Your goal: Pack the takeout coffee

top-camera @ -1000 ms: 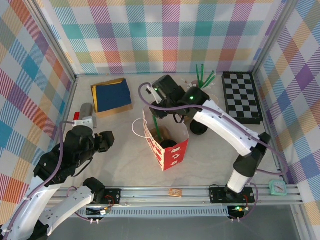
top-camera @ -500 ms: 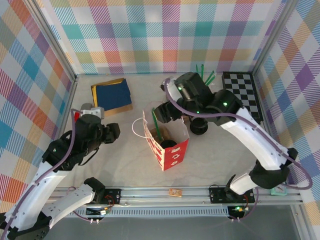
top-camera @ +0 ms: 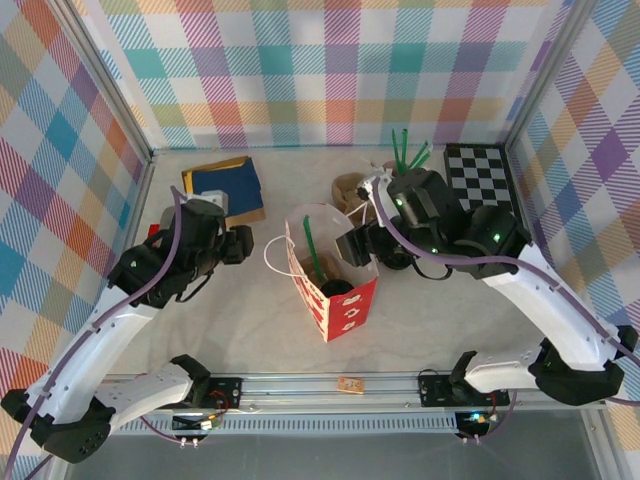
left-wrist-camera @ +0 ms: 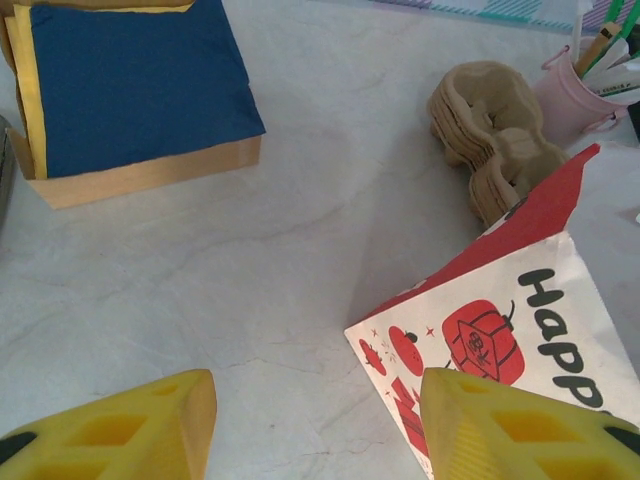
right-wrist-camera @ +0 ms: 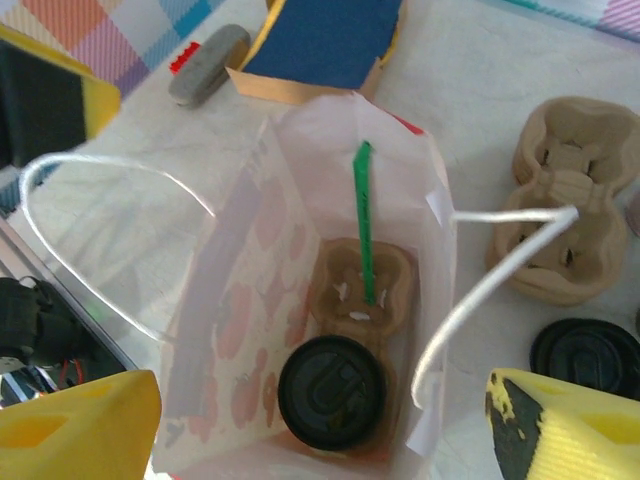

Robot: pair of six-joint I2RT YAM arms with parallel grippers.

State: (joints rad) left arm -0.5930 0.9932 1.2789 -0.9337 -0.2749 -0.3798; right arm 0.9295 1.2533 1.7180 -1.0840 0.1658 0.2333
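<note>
Jaws on the right gripper (right-wrist-camera: 318, 415) are standing spread and empty straight above the open paper bag (right-wrist-camera: 250, 260), while those of the left gripper (left-wrist-camera: 315, 420) are hanging spread over bare worktop (left-wrist-camera: 300, 250) just beside the bag's printed side, pinching nothing. We are seeing the takeout coffee (right-wrist-camera: 332, 392) sitting upright at the bottom of the bag, in a cardboard carrier (right-wrist-camera: 345, 285) beside a green stick (right-wrist-camera: 365, 225). We are judging the main risk to be the white cord handle (right-wrist-camera: 480, 290) arching up between the right fingers: a finger catching it on the way out could be dragging the bag over and tipping the cup. A sideways nudge from the left gripper could be doing the same. On the bag we are reading "Happ", the rest being cut off; the lid's embossed mark is looking too blurred to read. Farther off, a loose black lid (right-wrist-camera: 590, 350) and a stack of carriers (right-wrist-camera: 570, 260) are lying on the worktop beyond the bag.
</note>
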